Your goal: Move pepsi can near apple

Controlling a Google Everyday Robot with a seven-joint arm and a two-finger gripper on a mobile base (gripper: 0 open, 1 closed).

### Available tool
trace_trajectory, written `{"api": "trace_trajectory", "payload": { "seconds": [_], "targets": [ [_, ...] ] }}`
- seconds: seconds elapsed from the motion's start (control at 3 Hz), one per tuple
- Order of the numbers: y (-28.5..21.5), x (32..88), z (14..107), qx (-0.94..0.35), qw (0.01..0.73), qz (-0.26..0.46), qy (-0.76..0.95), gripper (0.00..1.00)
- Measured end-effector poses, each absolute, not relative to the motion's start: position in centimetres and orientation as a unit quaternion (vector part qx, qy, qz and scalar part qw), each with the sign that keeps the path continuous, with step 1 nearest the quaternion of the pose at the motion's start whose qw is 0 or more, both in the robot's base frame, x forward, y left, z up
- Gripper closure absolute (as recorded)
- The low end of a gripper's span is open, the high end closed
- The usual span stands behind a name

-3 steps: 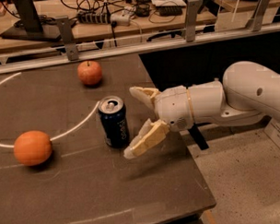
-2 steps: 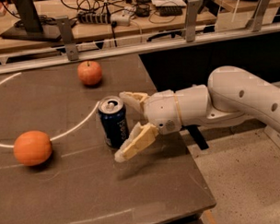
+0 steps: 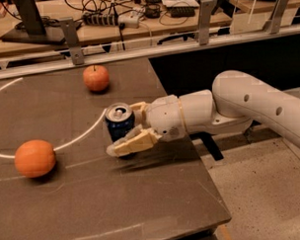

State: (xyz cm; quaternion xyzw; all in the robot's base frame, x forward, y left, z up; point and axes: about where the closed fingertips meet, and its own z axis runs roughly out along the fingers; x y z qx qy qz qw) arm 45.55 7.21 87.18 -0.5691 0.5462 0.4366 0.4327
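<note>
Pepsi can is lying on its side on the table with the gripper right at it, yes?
Not quite. The pepsi can stands upright, silver top facing up, not on its side. The rest holds: it is on the table with the gripper right at it, as the camera view shows.

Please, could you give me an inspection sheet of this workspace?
Surface: dark table with a white curved line.
Job's things: can upright mid-table; apple near the far edge, apart from the can.
Clutter: orange at left.
Tool: around the can, on the arm from the right.
Cables: cables and power strip on the desk behind.
Surroundings: metal rail; floor at right.
</note>
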Motion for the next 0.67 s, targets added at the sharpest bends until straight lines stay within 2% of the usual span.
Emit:
{"api": "trace_trajectory", "payload": {
  "seconds": [0.33, 0.67],
  "targets": [
    [6.5, 47.5, 88.5, -0.573, 0.451, 0.42, 0.54, 0.61],
    [4.8, 51.8, 91.6, -0.565, 0.493, 0.376, 0.544, 0.85]
  ]
}}
